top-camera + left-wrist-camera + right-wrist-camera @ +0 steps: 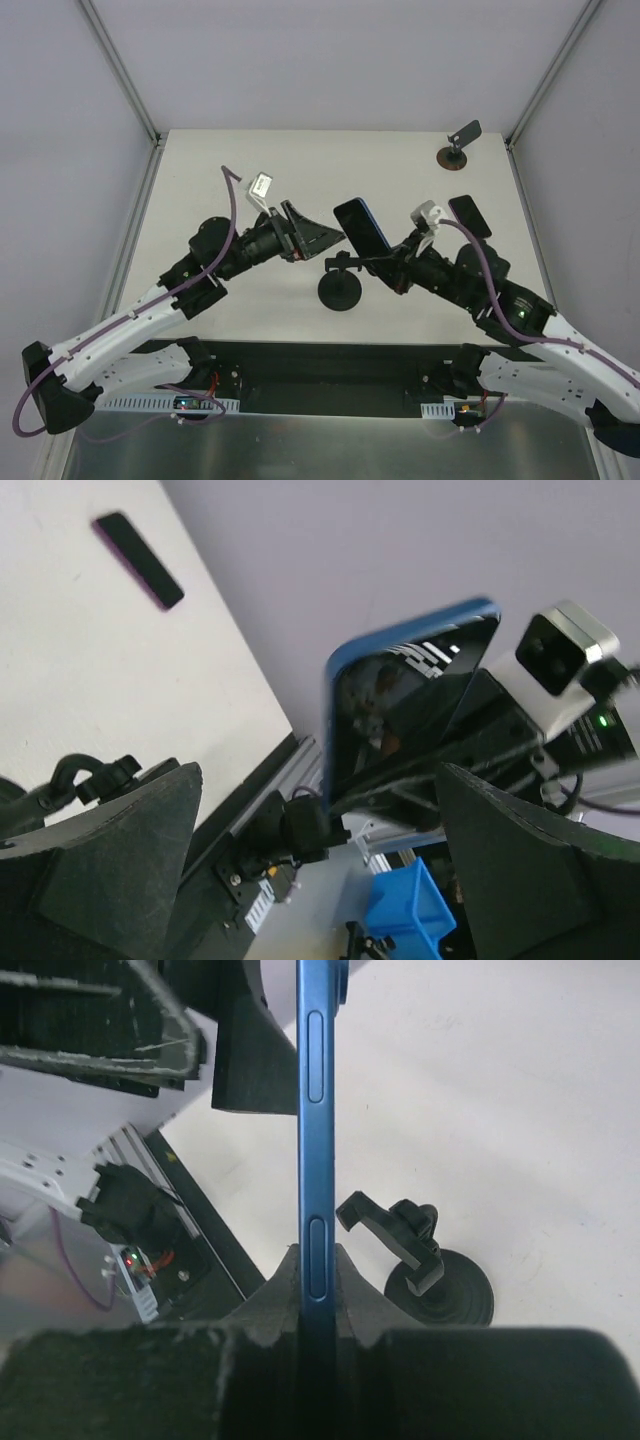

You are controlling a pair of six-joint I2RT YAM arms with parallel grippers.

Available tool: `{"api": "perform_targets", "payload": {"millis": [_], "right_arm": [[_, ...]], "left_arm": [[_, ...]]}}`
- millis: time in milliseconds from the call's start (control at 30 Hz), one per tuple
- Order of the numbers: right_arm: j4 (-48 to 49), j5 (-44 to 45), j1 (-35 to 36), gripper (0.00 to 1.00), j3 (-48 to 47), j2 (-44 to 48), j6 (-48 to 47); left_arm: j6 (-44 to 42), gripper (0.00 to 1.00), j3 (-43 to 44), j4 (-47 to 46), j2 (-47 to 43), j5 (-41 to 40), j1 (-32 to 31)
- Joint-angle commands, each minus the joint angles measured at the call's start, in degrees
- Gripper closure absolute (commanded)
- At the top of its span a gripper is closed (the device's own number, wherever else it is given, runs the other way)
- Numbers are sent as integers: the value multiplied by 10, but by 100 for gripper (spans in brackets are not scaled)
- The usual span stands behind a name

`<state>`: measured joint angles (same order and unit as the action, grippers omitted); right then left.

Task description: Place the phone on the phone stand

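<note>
My right gripper is shut on the lower part of the phone, a black phone with a blue edge, and holds it tilted in the air above the table. In the right wrist view the phone's blue edge stands upright between my fingers. The all-black phone stand stands on the table just below and left of the phone; its clamp head and disc base show just right of the phone in the right wrist view. My left gripper is open and empty, facing the phone's screen from the left.
A second black phone with a reddish-pink rim lies flat at the right; it also shows in the left wrist view. A brown-based stand with a grey plate is at the far right corner. A blue bin sits beyond the table's near edge.
</note>
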<state>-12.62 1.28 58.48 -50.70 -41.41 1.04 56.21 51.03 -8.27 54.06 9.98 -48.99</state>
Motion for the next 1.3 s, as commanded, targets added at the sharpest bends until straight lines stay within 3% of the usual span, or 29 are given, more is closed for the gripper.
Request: {"api": "perform_targets", "payload": {"millis": [0,33,100,233,300,367,467,500,533,733,1067,1133,1167,1200,1267], "right_arm": [[60,-73,-32,100,-11,65,59],[61,-91,-37,100,-14,70,66],[65,-134,-46,99,-19,78,83],[86,-174,-49,100,-34,85,106],[90,-184,-50,99,-40,84,111],[97,-192,-51,100,-44,80,114],[111,-210,-51,100,-41,73,122],[113,-212,-52,100,-40,70,122],[114,-212,-53,100,-39,70,123],[124,-207,-55,99,-21,70,123],[161,-204,-61,100,-16,48,129],[166,-204,-61,100,-14,45,128],[168,-204,-61,99,-14,41,128],[169,-203,-60,100,-14,41,129],[170,-202,-61,99,-13,34,128]], "left_arm": [[-61,4,-93,-210,-69,35,15],[-63,12,-104,-240,-70,50,19],[-66,16,-102,-299,-52,108,22],[-43,7,-54,-384,12,208,22],[-2,5,-43,-505,49,252,22],[22,5,-21,-560,76,270,22],[47,21,6,-613,116,298,21],[60,36,10,-644,130,303,21],[67,41,13,-655,137,310,21],[38,61,38,-607,145,312,8],[-11,74,59,-521,135,306,-1],[-14,84,65,-516,136,307,-3],[-14,95,64,-513,136,308,-3],[-14,97,63,-512,134,303,-3],[-23,94,58,-504,126,298,-3]]}}
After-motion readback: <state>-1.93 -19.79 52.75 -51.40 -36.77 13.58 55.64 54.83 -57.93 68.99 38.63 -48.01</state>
